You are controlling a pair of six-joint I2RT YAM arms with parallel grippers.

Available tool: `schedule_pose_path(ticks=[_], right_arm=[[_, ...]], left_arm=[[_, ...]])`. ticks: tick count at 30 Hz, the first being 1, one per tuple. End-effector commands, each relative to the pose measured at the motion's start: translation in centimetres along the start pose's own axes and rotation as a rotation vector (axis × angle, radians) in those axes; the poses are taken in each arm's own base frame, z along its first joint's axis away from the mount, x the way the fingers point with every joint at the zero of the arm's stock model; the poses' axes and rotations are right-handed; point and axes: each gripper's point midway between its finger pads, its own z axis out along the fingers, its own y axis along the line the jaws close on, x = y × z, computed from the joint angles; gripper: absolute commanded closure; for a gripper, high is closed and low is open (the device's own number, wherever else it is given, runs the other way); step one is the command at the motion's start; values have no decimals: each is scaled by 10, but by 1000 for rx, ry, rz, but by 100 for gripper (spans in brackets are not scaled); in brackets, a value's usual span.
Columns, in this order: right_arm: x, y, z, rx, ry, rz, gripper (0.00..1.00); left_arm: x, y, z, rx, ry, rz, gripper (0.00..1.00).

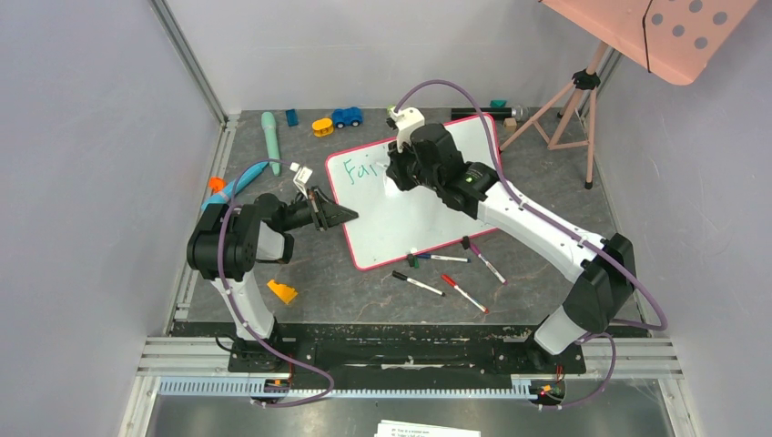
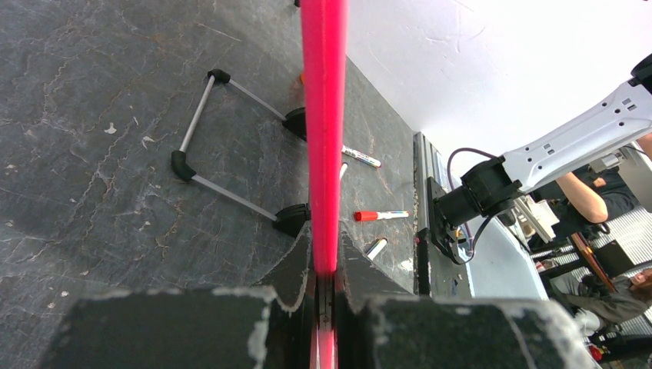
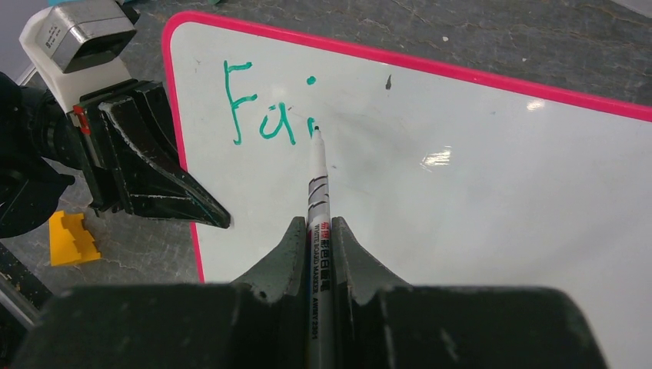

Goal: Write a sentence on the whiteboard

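- The right gripper (image 3: 315, 227) has its fingers clenched on a marker (image 3: 317, 192), pinching the barrel between the two pads.
- The marker's tip is right beside the last green letter.
- The sentence (image 3: 261, 115) reads only "Fai" in green. It sits in the board's upper left corner, close to the pink rim (image 2: 324, 115).
- The left gripper (image 2: 324, 265) has its fingers closed tight on that rim at the board's left edge, with the rim sandwiched between them.
- The whiteboard sits in the middle of the table (image 1: 364, 300), turned at an angle, with one arm on each side.
- Loose markers (image 1: 418, 283) lie on the table just beside the board's near edge, apart from both grippers.
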Motion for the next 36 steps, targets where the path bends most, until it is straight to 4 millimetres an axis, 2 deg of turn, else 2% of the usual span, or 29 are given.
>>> schedule_pose_path(ticks=[1, 7, 24, 36], right_arm=[[-31, -2, -15, 7, -80, -6, 100], [-25, -4, -12, 10, -59, 0, 100], [-27, -8, -2, 20, -44, 2, 100], [-21, -7, 10, 18, -18, 0, 100]], left_arm=[[15, -20, 0, 94, 73, 114, 98], [16, -21, -1, 97, 75, 131, 98], [15, -20, 0, 101, 80, 119, 98], [14, -19, 0, 101, 81, 114, 98]])
